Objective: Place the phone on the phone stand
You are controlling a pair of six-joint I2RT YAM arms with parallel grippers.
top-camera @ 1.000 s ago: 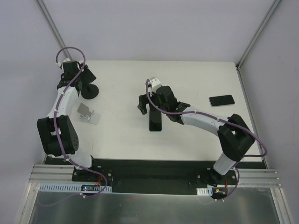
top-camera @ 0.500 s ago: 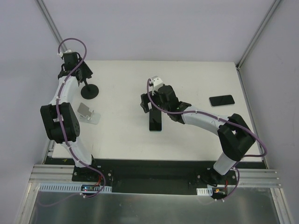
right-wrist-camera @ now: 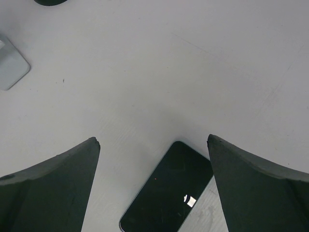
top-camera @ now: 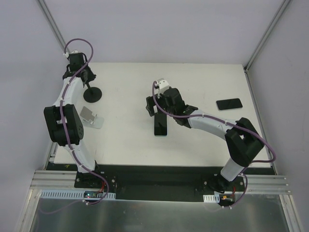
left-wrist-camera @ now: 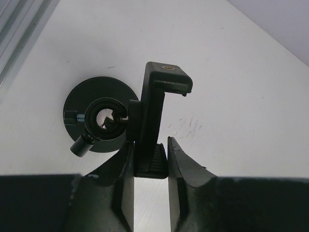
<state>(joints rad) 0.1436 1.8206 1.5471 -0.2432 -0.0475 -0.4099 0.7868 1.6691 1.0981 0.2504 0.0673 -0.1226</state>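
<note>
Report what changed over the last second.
The left gripper drew toward the far edge and closed on the phone stand's cradle. The right gripper, open above the phone, barely shifted. Phone and stand base stayed put.

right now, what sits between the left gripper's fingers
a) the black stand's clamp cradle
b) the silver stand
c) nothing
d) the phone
a: in the left wrist view the left gripper has a finger pressed against each side of the clamp cradle on the phone stand, while the phone lies flat below the open right gripper.
</note>
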